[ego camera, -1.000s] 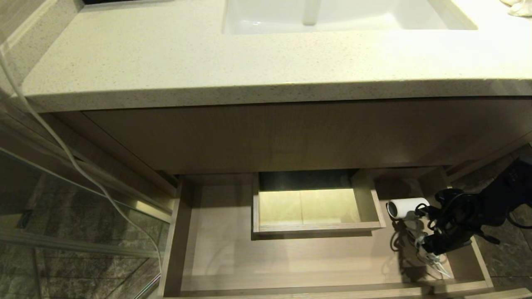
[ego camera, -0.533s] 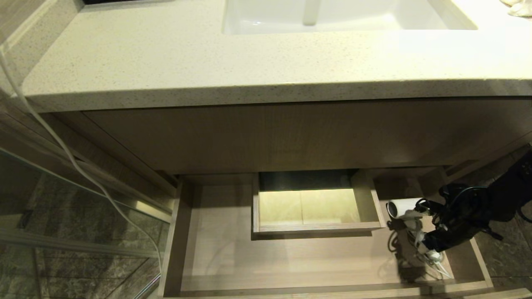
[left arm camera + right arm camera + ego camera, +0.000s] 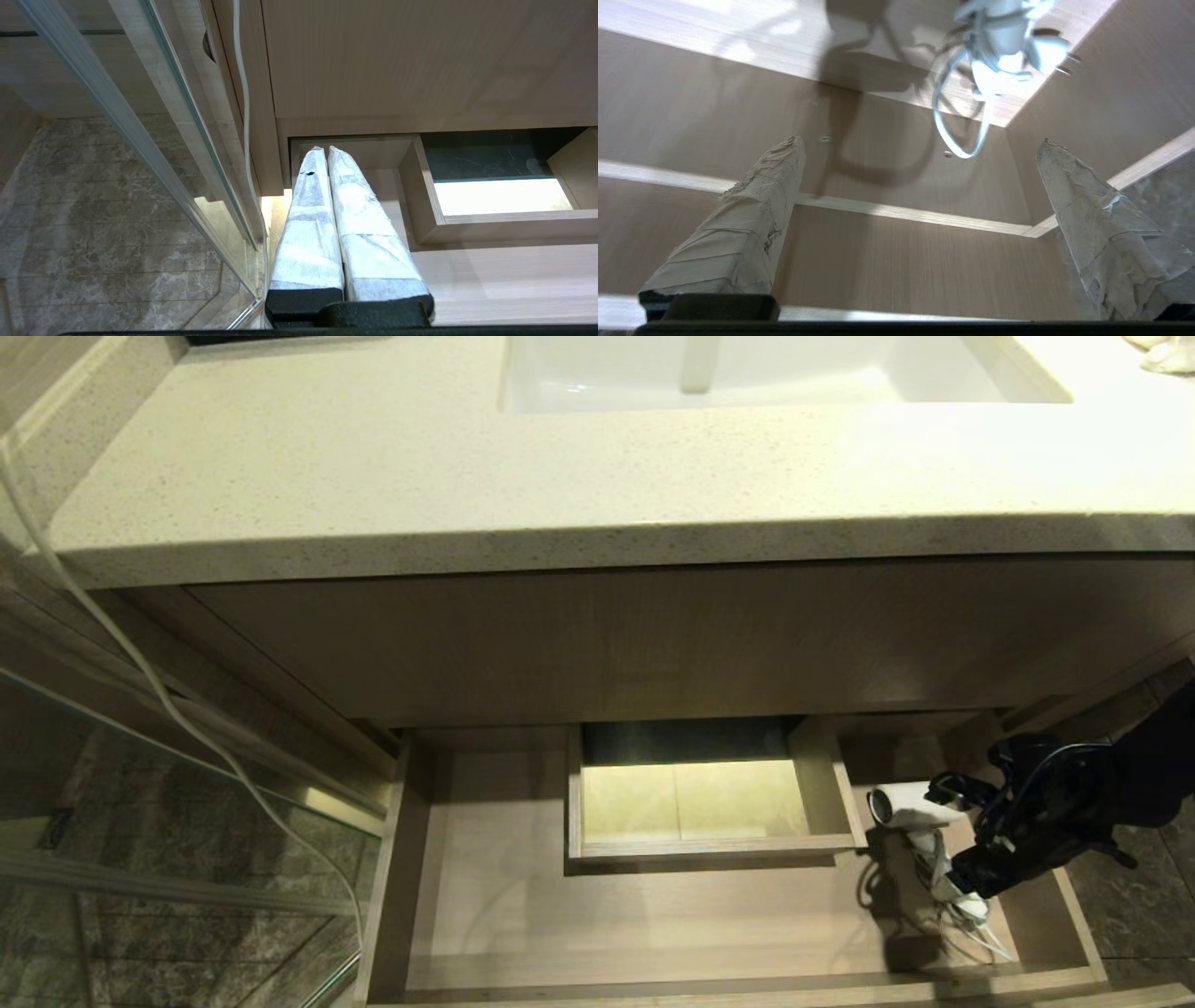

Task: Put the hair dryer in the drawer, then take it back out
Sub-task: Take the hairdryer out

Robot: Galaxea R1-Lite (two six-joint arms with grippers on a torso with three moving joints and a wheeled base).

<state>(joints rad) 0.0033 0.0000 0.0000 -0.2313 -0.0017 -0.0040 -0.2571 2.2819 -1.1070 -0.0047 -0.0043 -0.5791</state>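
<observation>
The small white hair dryer [image 3: 907, 803] lies at the right end of the open light-brown drawer [image 3: 504, 905], barrel toward the rear wall and corded handle toward the front. My right gripper [image 3: 962, 835] hovers just right of the dryer, open, with nothing between its fingers. In the right wrist view the hair dryer [image 3: 999, 37] and its cord loop lie beyond the open right gripper [image 3: 920, 140], over the drawer [image 3: 901, 261] front corner. My left gripper [image 3: 325, 148] is shut and empty, parked by the drawer's [image 3: 514, 280] left end.
A boxed notch [image 3: 695, 845] juts from the drawer's rear wall. Above are the vanity panel [image 3: 653, 644], the speckled countertop [image 3: 467, 495] and the sink [image 3: 784, 373]. A white cable [image 3: 187, 719] and a glass panel [image 3: 140, 840] stand at the left; tiled floor [image 3: 1139, 915] lies at the right.
My open right gripper has drawn back to the right and a little up, away from the hair dryer's handle. The dryer stays lying in the drawer. The left arm has not moved.
</observation>
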